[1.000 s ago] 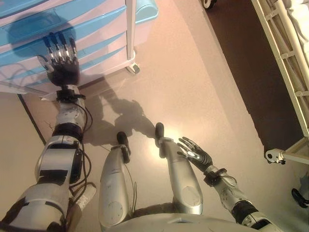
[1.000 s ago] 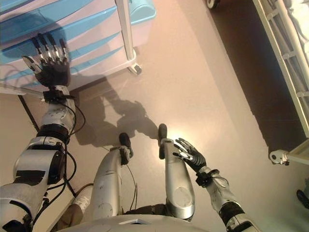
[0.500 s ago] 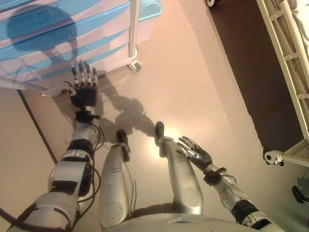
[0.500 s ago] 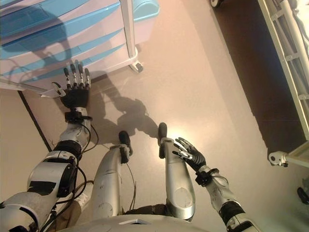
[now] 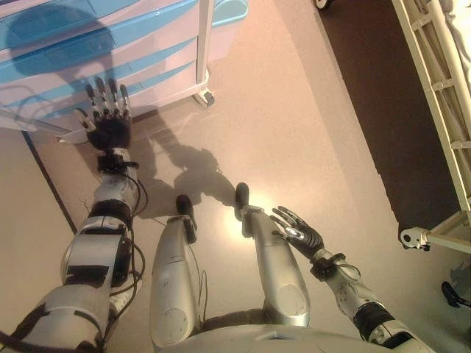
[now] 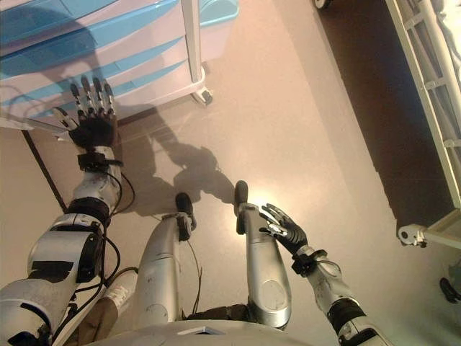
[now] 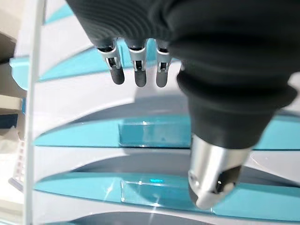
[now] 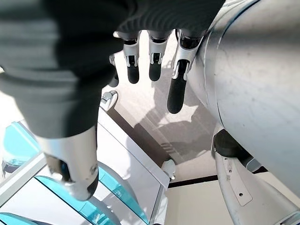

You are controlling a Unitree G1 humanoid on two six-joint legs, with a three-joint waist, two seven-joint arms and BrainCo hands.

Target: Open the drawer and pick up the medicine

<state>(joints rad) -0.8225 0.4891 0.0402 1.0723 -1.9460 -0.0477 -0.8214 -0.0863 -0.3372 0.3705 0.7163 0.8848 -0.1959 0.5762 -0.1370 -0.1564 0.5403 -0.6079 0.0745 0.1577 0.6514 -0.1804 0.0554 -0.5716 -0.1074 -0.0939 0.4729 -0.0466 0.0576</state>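
A white drawer cabinet point(image 5: 110, 51) with pale blue drawer fronts stands at the upper left on casters. All its drawers look closed, and the left wrist view shows the blue fronts point(image 7: 154, 133) close up. My left hand point(image 5: 107, 121) is open, fingers straight, held in front of the lower drawers without touching them. My right hand point(image 5: 298, 234) is open and hangs low at the right, away from the cabinet. No medicine is visible in any view.
A cabinet caster point(image 5: 208, 98) rests on the beige floor. A white bed frame point(image 5: 434, 88) runs along the right edge, with its wheel point(image 5: 412, 237) at the lower right. A dark floor strip point(image 5: 368, 95) lies beside the bed.
My left hand dropped from the drawer fronts to below the cabinet, then rose back up and to the left toward the lower drawers. My right hand has not moved.
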